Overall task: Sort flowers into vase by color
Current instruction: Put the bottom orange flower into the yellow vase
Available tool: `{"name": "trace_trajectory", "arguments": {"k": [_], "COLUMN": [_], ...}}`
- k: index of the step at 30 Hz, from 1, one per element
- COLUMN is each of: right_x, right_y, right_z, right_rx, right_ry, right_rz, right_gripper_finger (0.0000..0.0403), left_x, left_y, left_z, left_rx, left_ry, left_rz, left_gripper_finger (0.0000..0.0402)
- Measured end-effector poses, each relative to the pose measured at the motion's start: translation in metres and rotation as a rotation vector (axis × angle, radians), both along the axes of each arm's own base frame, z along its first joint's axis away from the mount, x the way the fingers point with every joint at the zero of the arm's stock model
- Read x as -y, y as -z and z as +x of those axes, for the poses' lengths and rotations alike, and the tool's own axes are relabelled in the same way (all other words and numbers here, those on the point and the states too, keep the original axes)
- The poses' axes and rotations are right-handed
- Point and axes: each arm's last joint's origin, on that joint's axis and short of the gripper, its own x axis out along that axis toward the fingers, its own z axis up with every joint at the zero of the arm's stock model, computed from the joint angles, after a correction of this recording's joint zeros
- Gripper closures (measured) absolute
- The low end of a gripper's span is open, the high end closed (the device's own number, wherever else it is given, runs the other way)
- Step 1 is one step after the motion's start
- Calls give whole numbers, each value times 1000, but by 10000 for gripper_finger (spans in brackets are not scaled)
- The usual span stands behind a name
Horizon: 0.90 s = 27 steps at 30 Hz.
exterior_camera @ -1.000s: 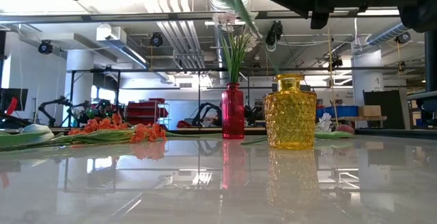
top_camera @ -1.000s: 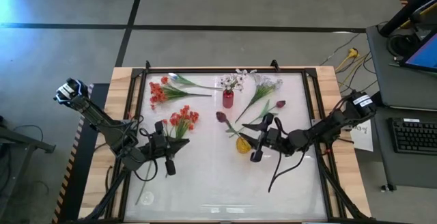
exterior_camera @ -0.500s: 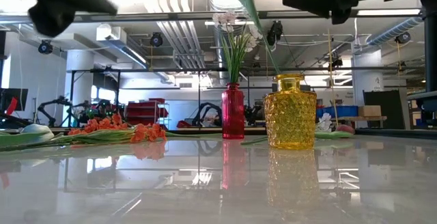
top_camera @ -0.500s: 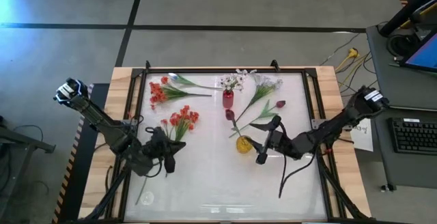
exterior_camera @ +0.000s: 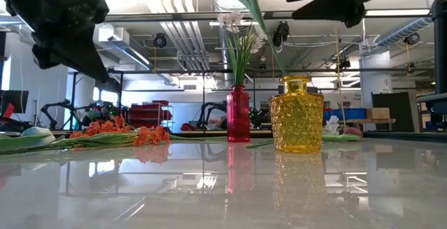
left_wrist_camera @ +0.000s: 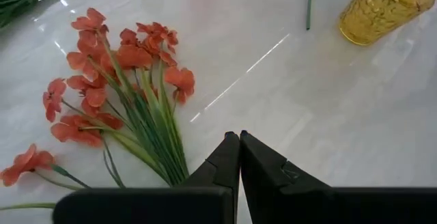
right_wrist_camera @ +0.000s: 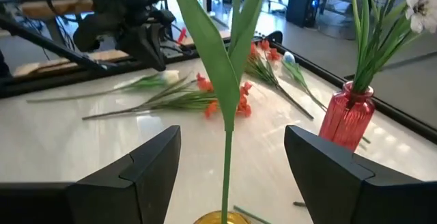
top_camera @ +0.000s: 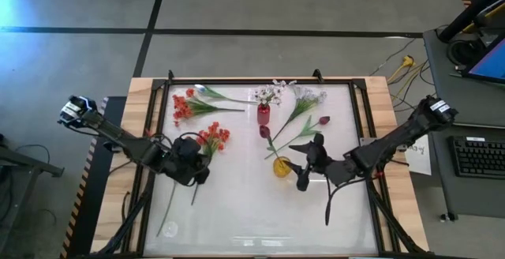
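The left gripper (top_camera: 196,163) hung over the table (top_camera: 237,212), fingers (left_wrist_camera: 235,159) pressed together and empty, just beside the stems of an orange bunch (top_camera: 211,137) lying flat. A second orange bunch (top_camera: 183,105) and a white tulip (top_camera: 199,90) lay further back. The red vase (top_camera: 263,114) held white sprays (top_camera: 270,94). A dark red tulip (top_camera: 266,132) stood in the yellow vase (top_camera: 281,167), its stem (right_wrist_camera: 227,149) rising between the spread fingers of the right gripper (top_camera: 308,164), which touched nothing. Another spray (top_camera: 308,97) and tulip (top_camera: 323,121) lay behind.
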Motion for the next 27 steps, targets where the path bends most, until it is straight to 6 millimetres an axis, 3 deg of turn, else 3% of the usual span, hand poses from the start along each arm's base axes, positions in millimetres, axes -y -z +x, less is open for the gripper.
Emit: {"name": "trace_trajectory", "arguments": {"k": [7, 13, 17, 20, 27], "right_x": [-2, -4, -4, -4, -4], "right_y": [-18, -20, -20, -19, -19], "right_z": [3, 3, 3, 2, 2], "right_rx": [-94, -134, -148, -161, -164], "right_ry": [-17, -88, -99, -99, -112], "right_rz": [-40, -21, -22, -28, -22], "right_gripper_finger": [148, 149, 147, 143, 145], "left_x": [1, 8, 10, 14, 8], "left_y": [4, 18, 21, 19, 33], "left_z": [2, 12, 16, 23, 28], "left_rx": [16, -150, -326, -364, -417], "left_ry": [-78, -78, -105, -115, -201], "left_rz": [-58, -167, -202, -205, -204], "left_gripper_finger": [376, 301, 243, 204, 171]}}
